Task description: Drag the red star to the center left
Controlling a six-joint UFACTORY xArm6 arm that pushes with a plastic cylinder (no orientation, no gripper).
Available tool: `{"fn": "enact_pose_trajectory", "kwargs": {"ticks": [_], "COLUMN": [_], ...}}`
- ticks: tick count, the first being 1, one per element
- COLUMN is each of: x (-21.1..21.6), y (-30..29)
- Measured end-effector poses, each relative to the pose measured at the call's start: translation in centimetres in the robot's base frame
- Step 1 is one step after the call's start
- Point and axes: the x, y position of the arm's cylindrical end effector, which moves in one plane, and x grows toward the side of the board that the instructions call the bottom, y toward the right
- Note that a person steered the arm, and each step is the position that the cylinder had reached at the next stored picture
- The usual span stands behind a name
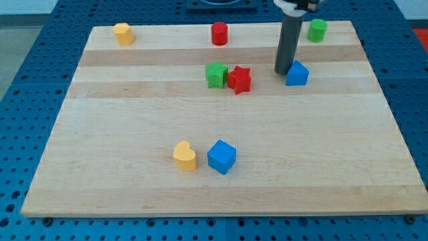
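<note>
The red star (239, 79) lies on the wooden board (134, 134) a little above the middle, touching a green star-like block (216, 74) on its left. My tip (283, 71) is on the board to the right of the red star, apart from it, and just left of a blue block (297, 73) with a pointed top, close to or touching it.
A red cylinder (219, 33) and a green cylinder (317, 30) stand near the view's top edge. A yellow block (123, 33) sits at the top left. A yellow heart (185, 156) and a blue cube (221, 156) sit side by side near the bottom middle.
</note>
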Motion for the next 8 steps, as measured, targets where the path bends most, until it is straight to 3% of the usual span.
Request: {"fn": "enact_pose_trajectory", "kwargs": {"ticks": [2,4,8], "x": [2.0,0.2,5.1], "y": [-4.9,-8.0,-22.0]}}
